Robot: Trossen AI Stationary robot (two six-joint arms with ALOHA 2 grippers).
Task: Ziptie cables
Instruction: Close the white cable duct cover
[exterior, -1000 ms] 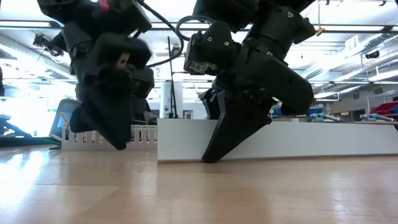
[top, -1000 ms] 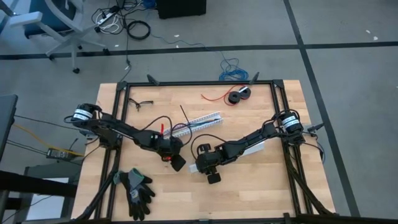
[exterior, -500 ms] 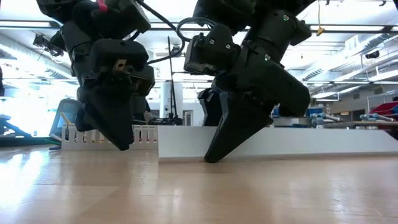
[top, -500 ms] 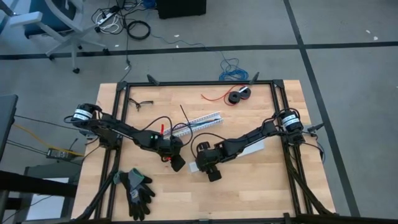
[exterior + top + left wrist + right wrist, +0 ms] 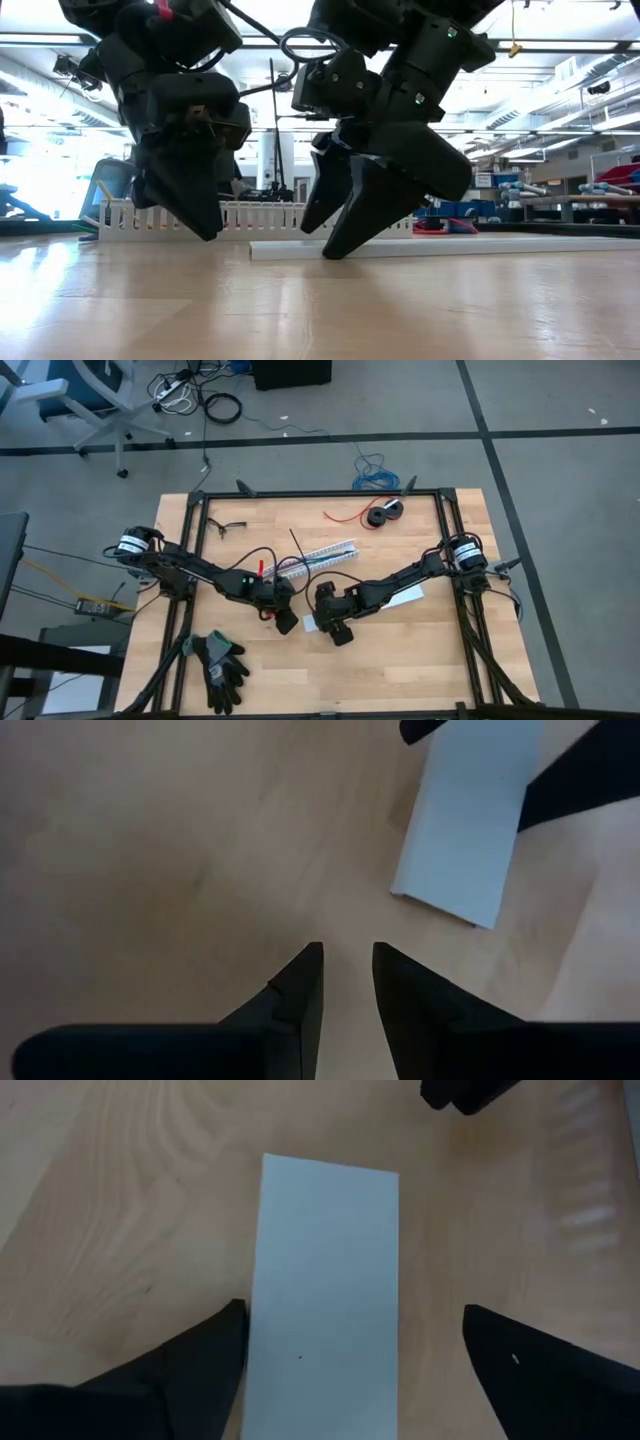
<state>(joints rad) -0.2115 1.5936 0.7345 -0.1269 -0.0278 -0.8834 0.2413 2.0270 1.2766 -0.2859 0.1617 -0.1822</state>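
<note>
Right wrist view shows your right pincer spread astride the white strip; lift clear before seeking the cables.

Both arms reach in toward mid-worktop, tools pointing down, tips just above the surface. Left tool: fingers nearly closed, narrow gap, nothing between. Right tool: fingers spread wide, close beside the left.
</note>
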